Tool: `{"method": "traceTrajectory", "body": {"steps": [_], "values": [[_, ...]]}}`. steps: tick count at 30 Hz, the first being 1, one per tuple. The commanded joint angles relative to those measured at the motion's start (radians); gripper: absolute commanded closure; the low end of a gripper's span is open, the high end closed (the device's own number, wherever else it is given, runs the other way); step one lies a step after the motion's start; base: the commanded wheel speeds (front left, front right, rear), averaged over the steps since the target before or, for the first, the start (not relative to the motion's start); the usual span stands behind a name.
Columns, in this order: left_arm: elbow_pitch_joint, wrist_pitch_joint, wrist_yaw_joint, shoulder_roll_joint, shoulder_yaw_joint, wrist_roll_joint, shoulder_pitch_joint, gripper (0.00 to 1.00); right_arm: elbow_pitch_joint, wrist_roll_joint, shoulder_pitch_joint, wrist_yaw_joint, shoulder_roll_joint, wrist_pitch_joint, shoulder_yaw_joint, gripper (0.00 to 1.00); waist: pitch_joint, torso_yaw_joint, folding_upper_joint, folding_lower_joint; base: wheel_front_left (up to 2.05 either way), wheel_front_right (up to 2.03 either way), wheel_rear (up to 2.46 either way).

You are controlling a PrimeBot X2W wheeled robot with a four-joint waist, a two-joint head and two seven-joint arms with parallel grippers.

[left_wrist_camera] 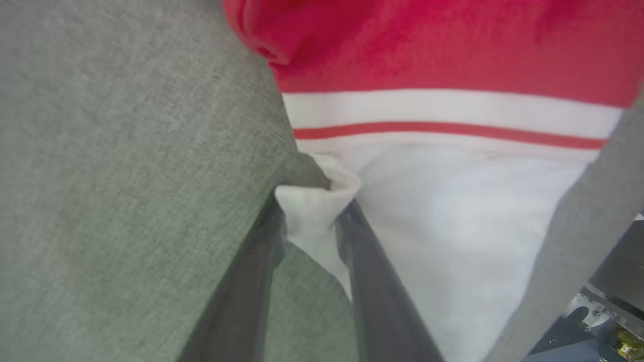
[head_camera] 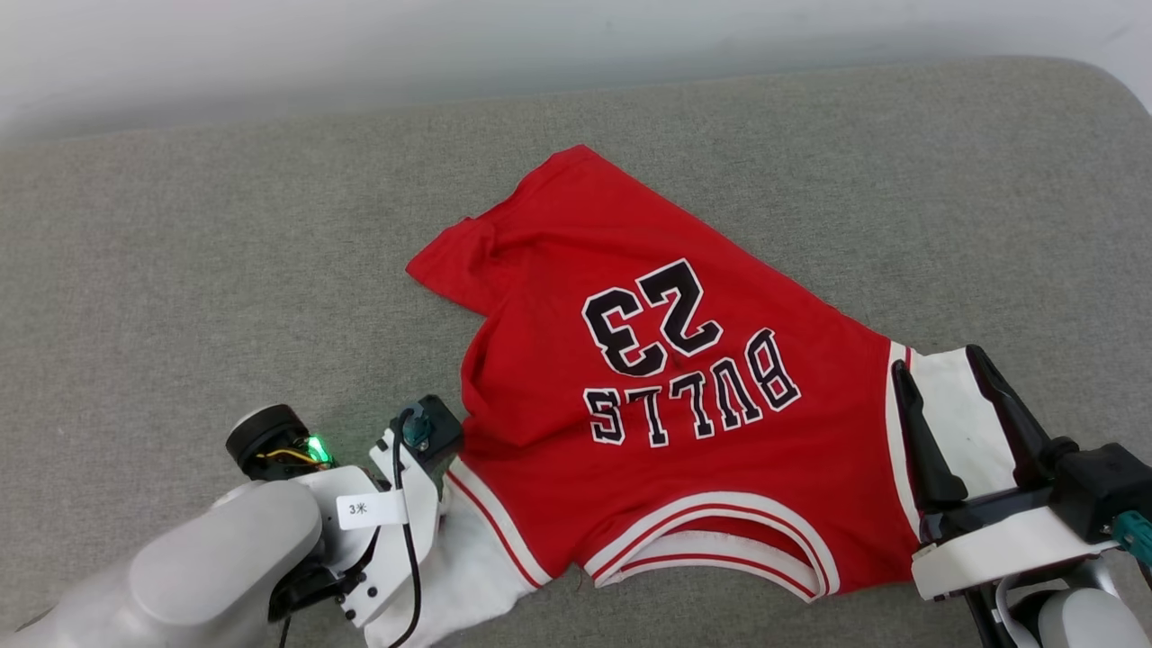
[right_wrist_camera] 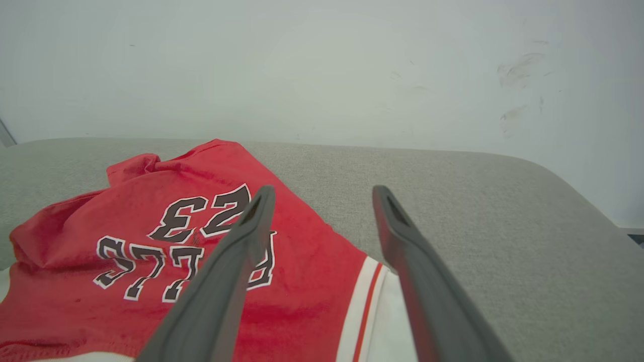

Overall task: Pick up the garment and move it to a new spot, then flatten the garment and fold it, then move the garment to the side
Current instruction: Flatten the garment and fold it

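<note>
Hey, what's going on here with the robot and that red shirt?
A two-armed robot is handling a red garment that lies lettering-up on a grey padded surface. The garment is mostly spread out, with its far corner rumpled. The left gripper is closing on a fold of one white sleeve. The right gripper is open over the other white sleeve, gripping nothing. No fold has been made yet.

left arm [head_camera: 225, 558]: pale grey rounded shell | wrist: white bracket [head_camera: 396, 576], paper label "3米" [head_camera: 371, 509], thin black cable [head_camera: 407, 540], green light [head_camera: 317, 447], teal plug [head_camera: 418, 430] | right gripper [head_camera: 938, 360]: 2 long dark fingers, white base plate [head_camera: 999, 544], black block [head_camera: 1098, 486]
</note>
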Motion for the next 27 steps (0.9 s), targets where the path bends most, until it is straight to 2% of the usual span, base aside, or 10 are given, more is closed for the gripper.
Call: {"method": "traceTrajectory", "body": {"steps": [1,5,8,16,20,27], "values": [[0.024,-0.017,0.002,-0.012,-0.039,0.001,0.029,1.00,0.006,-0.002,-0.007,-0.001,0.004,-0.008,-0.005,0.00,-0.005,0.004,0.0000,0.0001,0.00,0.00,0.00],[0.006,-0.118,0.003,0.021,-0.010,-0.006,-0.028,1.00,0.014,0.003,0.006,-0.001,0.002,-0.013,-0.012,0.00,-0.027,0.017,0.0000,0.0001,0.00,0.00,0.00],[-0.028,-0.151,0.002,0.056,0.012,-0.019,-0.048,1.00,0.017,0.008,0.019,-0.001,0.001,-0.015,-0.017,0.00,-0.042,0.028,0.0000,0.0001,0.00,0.00,0.00],[-0.088,-0.155,0.026,0.137,0.059,-0.018,-0.096,1.00,0.016,0.013,0.005,-0.001,0.008,-0.022,-0.003,0.00,-0.026,0.021,0.0000,0.0001,0.00,0.00,0.00],[-0.070,-0.141,0.023,0.151,0.069,-0.009,-0.137,1.00,0.017,0.012,-0.021,-0.001,0.014,-0.026,0.006,0.00,0.015,-0.003,0.0000,0.0001,0.00,0.00,0.00],[0.041,-0.150,0.012,0.123,0.063,0.039,-0.227,1.00,0.027,-0.002,-0.058,-0.001,0.034,-0.040,0.002,0.00,0.077,-0.050,0.0000,0.0001,0.00,0.00,0.00]]}}
